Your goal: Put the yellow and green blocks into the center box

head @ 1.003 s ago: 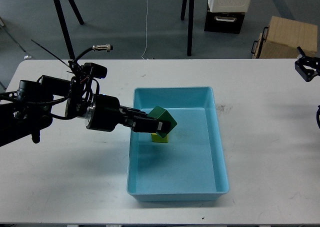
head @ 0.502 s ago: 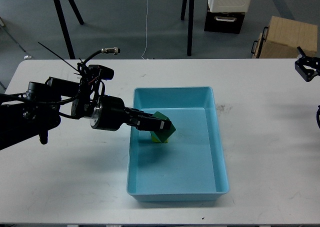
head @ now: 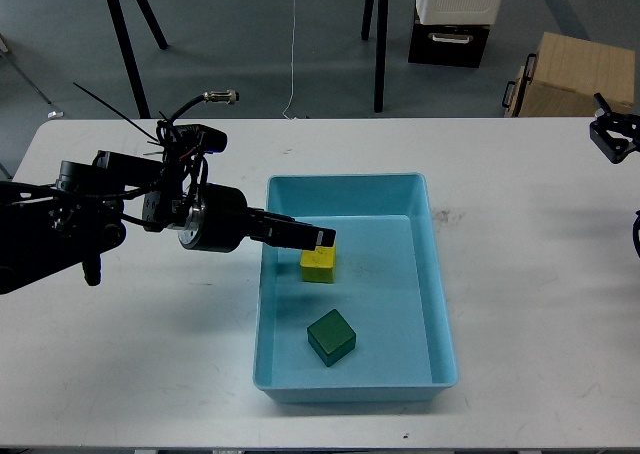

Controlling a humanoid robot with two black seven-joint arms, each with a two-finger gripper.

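Observation:
A light blue box (head: pixel 437 274) sits in the middle of the white table. Inside it a yellow block (head: pixel 319 266) lies near the left wall and a green block (head: pixel 331 336) lies on the floor nearer the front. My left gripper (head: pixel 318 238) reaches over the box's left wall, well above the box floor. It is open and holds nothing. My right gripper (head: pixel 612 137) shows only as a dark part at the far right edge of the table; its fingers cannot be told apart.
Tripod legs (head: pixel 128 44), a black case (head: pixel 448 42) with a white bin on it and a wooden cabinet (head: pixel 575 74) stand on the floor beyond the table's far edge.
My left gripper has let go of the green block, which dropped to the box floor near the front. The gripper has pulled back slightly to the left.

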